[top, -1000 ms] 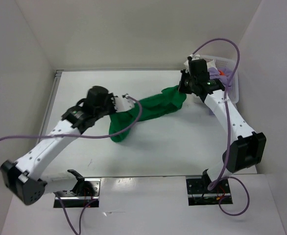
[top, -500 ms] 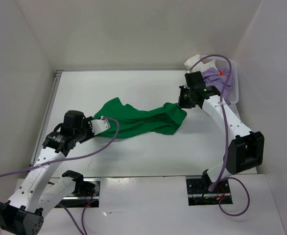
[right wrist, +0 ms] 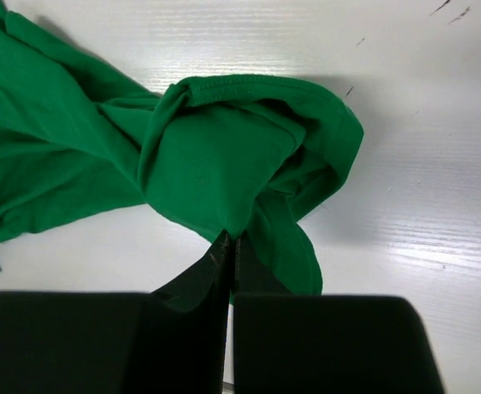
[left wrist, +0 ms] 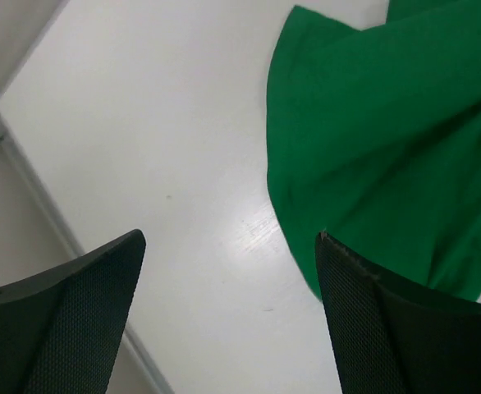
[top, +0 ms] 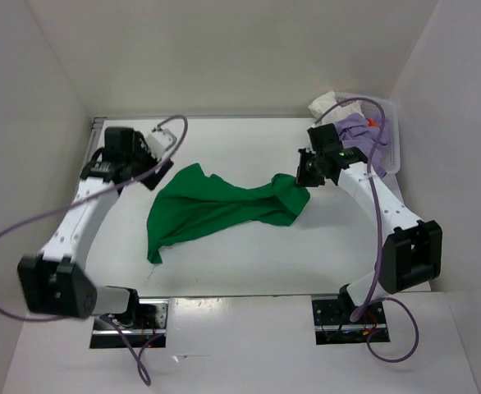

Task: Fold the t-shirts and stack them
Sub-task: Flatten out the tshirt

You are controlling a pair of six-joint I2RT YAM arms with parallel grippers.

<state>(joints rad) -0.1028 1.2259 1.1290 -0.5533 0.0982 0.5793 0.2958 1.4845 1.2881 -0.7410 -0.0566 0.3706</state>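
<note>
Left gripper [left wrist: 228,242]: jaws wide, holding nothing, above table [top: 249,263] beside the left edge of the green t-shirt [top: 216,209], which lies rumpled mid-table. Right gripper [right wrist: 229,246]: closed, pinching that shirt's bunched right end. Lavender t-shirt [top: 357,125] sits in basket [top: 395,144], far right

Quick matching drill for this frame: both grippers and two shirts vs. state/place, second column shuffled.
Column 1
1. left gripper
2. right gripper
3. green t-shirt
4. lavender t-shirt

Column 2
A. in the white mesh basket, far right corner
B. open, holding nothing, above the table
C. spread loosely across the table's middle
D. shut, pinching bunched fabric

Pairs: 1-B, 2-D, 3-C, 4-A
</note>
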